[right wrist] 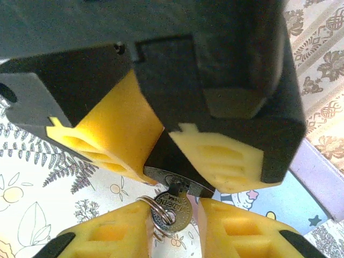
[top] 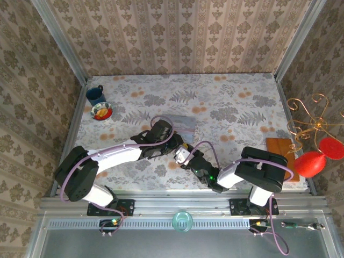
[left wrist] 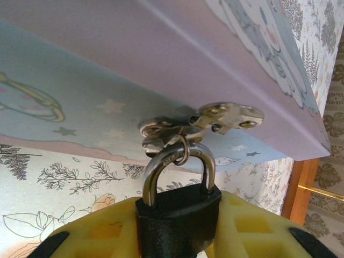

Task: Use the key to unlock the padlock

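The padlock (left wrist: 177, 215) has a black body and a silvery shackle that runs through the hasp (left wrist: 215, 118) of the pale blue-lilac tin (left wrist: 161, 64). My left gripper (left wrist: 180, 231) is shut on the padlock body, one yellow finger on each side. Seen from the right wrist, the key (right wrist: 173, 212) sits in the keyhole on the padlock's (right wrist: 172, 161) underside, and a split ring hangs from its round head. My right gripper (right wrist: 173, 226) is open, its fingers close on either side of the key head. One finger touches the ring; a sliver of gap remains at the other. From above, both grippers (top: 171, 144) (top: 183, 155) meet just in front of the tin (top: 180, 122).
A blue mug (top: 95, 95) and a small dish (top: 102, 112) stand at the back left. A brown board (top: 280, 146), a red balloon-like object (top: 312, 161) and a golden wire stand (top: 309, 121) sit at the right edge. Patterned walls enclose the table.
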`<state>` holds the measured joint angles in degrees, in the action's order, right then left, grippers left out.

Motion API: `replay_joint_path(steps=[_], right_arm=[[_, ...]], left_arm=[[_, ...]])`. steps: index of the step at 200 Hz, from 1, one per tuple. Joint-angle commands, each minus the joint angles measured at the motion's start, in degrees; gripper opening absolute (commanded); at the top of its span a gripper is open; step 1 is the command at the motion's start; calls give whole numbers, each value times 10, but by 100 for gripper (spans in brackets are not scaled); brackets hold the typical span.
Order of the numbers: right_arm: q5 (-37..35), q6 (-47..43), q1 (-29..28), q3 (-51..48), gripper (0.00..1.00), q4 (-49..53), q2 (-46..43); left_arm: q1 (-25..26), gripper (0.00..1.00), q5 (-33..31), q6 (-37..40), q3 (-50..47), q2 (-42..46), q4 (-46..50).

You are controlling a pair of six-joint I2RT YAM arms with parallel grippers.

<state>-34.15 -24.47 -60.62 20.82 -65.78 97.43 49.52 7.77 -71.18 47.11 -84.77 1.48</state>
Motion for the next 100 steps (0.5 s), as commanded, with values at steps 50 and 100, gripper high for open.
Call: replay_joint_path(steps=[50,100], right_arm=[[-22,5,-5,12,19,-39,1],[-32,55,-10,9,24,-44,14]], left_arm=[[6,0,12,-6,26,-2,-3],[3,0,10,-9,24,-6,-4]])
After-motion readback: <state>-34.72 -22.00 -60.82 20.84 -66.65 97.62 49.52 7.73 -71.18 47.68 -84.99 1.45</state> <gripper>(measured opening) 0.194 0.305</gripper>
